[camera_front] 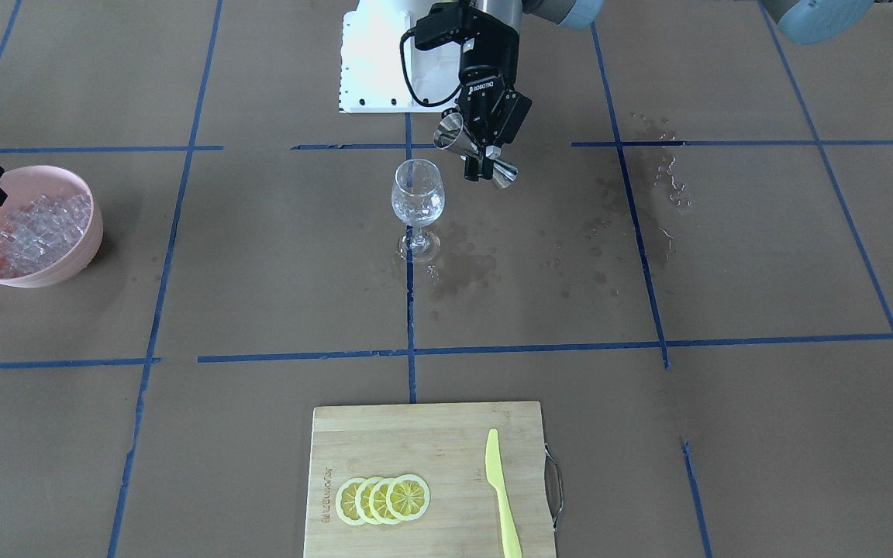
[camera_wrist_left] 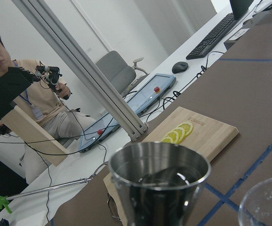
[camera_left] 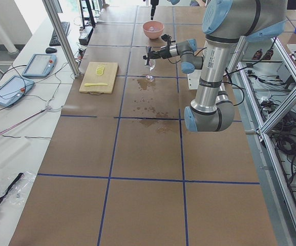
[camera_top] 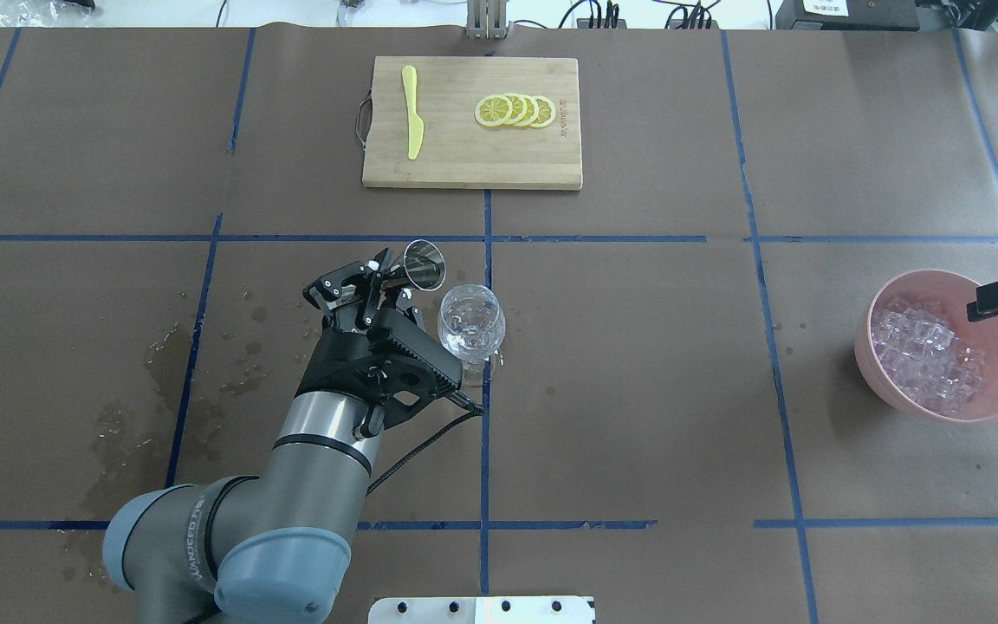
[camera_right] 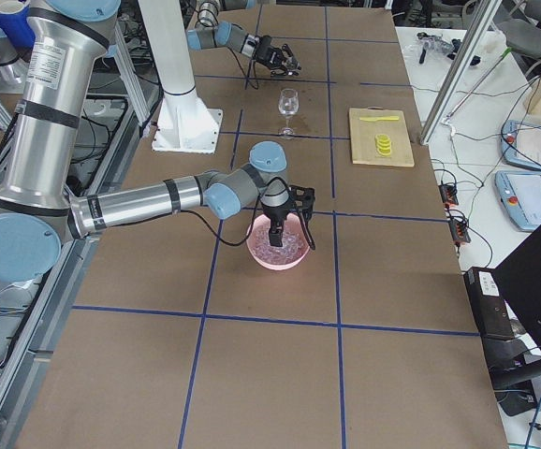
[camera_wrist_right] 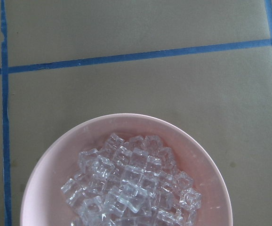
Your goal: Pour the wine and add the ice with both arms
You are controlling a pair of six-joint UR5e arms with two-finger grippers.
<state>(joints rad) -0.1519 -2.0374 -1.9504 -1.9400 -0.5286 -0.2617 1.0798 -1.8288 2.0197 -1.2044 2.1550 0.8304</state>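
Left gripper [camera_front: 481,161] was clamped on a tilted jigger [camera_front: 450,133] just beside the glass [camera_front: 418,194]. Right gripper [camera_right: 287,232] hovered over the bowl [camera_wrist_right: 206,169], seemingly open. Ice [camera_wrist_right: 131,188] filled it: small, hard, slippery cubes, probably best pinched across flat faces. Only the right side view showed both right fingers.

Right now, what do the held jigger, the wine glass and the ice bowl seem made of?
Jigger: likely stainless steel, brushed silver with mirror-like reflections. Wine glass: clear glass or clear plastic; see-through, bright glints. Bowl: matte pink, opaque, probably plastic or ceramic. Ice: clear glassy cubes; real or acrylic, cannot tell.
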